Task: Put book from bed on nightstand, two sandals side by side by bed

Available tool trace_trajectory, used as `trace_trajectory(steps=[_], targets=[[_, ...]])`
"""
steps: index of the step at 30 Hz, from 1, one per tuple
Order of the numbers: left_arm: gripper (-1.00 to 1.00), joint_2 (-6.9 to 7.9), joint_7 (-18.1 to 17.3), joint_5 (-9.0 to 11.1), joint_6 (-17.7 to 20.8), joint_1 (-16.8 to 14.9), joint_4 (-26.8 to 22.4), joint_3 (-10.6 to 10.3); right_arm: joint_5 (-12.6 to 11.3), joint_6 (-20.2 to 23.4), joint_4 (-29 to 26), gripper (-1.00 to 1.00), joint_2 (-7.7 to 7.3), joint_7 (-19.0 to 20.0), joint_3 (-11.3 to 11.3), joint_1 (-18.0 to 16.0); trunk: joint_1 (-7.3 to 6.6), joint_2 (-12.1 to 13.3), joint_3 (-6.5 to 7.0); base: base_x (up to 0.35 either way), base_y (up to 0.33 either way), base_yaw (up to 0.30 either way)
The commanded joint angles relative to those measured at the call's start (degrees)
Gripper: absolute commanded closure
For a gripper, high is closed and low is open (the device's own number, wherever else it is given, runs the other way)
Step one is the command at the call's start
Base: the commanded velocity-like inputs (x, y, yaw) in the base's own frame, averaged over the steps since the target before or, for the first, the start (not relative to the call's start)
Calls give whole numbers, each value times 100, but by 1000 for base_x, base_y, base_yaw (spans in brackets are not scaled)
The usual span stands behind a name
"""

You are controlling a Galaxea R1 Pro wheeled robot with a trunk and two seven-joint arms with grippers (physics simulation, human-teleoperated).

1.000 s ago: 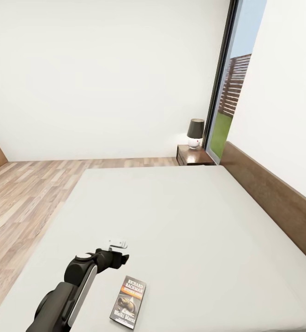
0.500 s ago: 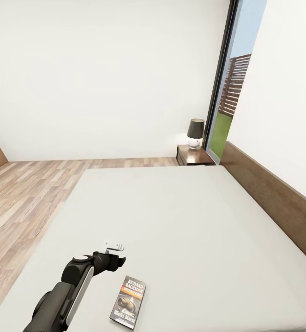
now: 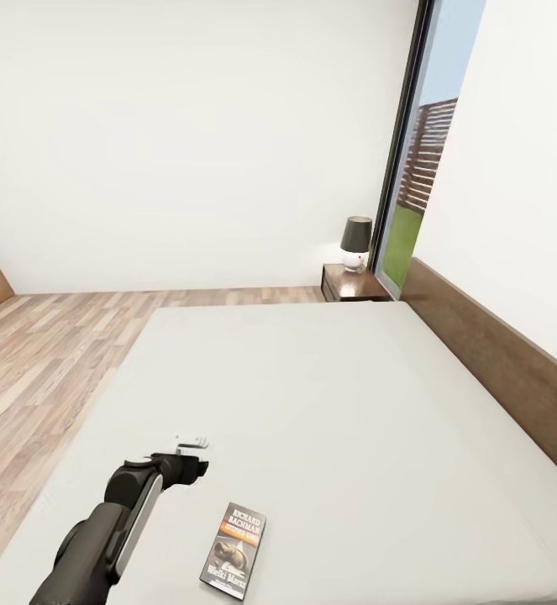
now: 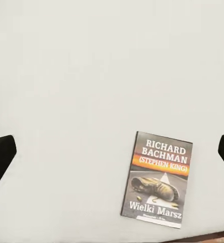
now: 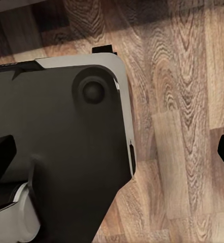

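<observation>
The book (image 3: 234,550) lies flat on the light-grey mattress of the bed (image 3: 328,395), near the long side edge closest to the robot, cover up. In the left wrist view the book (image 4: 159,180) can be read clearly: white capitals "RICHARD BACHMAN" at the top, an orange band below with "(STEPHEN KING)", then a greyish picture of a worn boot on a road, and the title "Wielki Marsz" in white near the lower edge. A line of very small print beneath the title is too fine to make out.

The left pincer (image 3: 187,445) hangs over the mattress just beside the book, up and to the robot's left of it, not touching it. Its two dark fingertips (image 4: 0,154) stand at the opposite edges of the left wrist view, so it is spread wide holding nothing, with the book in view on the mattress between them.

The right pincer (image 5: 112,152) is likewise spread wide and holds nothing; it looks down on the wood-plank floor (image 5: 188,101) and a dark part of the robot's body (image 5: 56,147).

Beyond the far corner of the bed, a dark-brown nightstand (image 3: 352,286) stands by the tall window (image 3: 421,168), carrying a small lamp (image 3: 354,244) with a dark shade. The brown headboard (image 3: 496,361) runs along the bed's right side.
</observation>
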Motion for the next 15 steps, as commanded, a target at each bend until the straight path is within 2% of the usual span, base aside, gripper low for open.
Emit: trace_trajectory(steps=[1, 3, 4, 6, 11, 15], targets=[[-100, 2, 247, 19, 24, -9, -2, 24, 38, -37, 20, -100, -1, 15, -47, -9, 3, -12, -12, 0, 0, 0], [-100, 0, 741, 29, 23, -16, 2, 65, 38, -37, 20, -100, 2, 15, -47, -9, 3, -12, -12, 0, 0, 0], [-100, 0, 741, 29, 23, -16, 2, 65, 38, -37, 20, -100, 2, 15, -47, -9, 3, -12, -12, 0, 0, 0], [-100, 10, 1138, 58, 31, -15, -20, 84, 38, -37, 20, -100, 4, 14, -47, -9, 3, -12, -12, 0, 0, 0], [-100, 20, 1445, 92, 37, -12, -62, 100, 38, -37, 20, -100, 1, 14, -47, -9, 3, -12, -12, 0, 0, 0], [-100, 26, 1435, 129, 48, -14, -71, 113, 38, -37, 20, -100, -4, 14, -48, -9, 3, -12, -12, 0, 0, 0]])
